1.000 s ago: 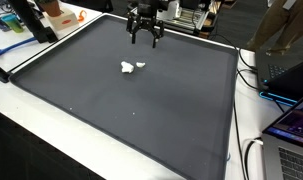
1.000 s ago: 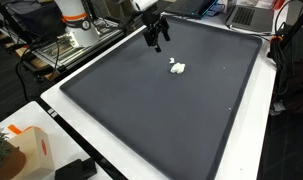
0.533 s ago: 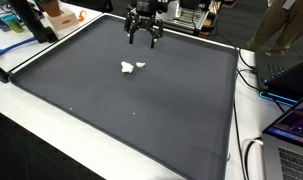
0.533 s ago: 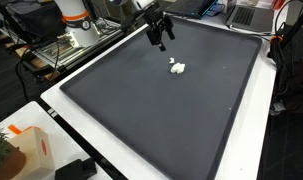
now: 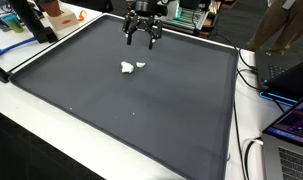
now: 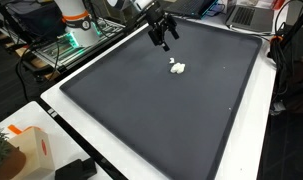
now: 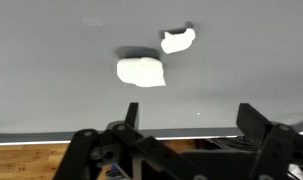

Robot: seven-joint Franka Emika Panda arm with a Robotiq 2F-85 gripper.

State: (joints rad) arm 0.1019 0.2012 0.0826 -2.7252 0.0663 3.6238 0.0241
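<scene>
My gripper [image 5: 142, 40] is open and empty, raised above the far part of a large dark grey mat [image 5: 111, 100]; it also shows in the other exterior view [image 6: 163, 40]. Two small white crumpled pieces lie side by side on the mat: a larger one [image 5: 127, 68] and a smaller one [image 5: 140, 66]. They show together in an exterior view [image 6: 177, 68]. In the wrist view the larger piece [image 7: 141, 71] and the smaller piece [image 7: 177, 40] lie beyond my open fingers [image 7: 191, 115], apart from them.
The mat lies on a white table [image 5: 51, 150]. An orange and white box [image 6: 31, 150] stands at one corner. Laptops [image 5: 291, 120] and cables lie along one side. Equipment racks [image 6: 51, 45] and clutter stand behind the table's far edge.
My gripper has risen and moved a little away from the mat's far edge, toward the white pieces. The pieces have not moved.
</scene>
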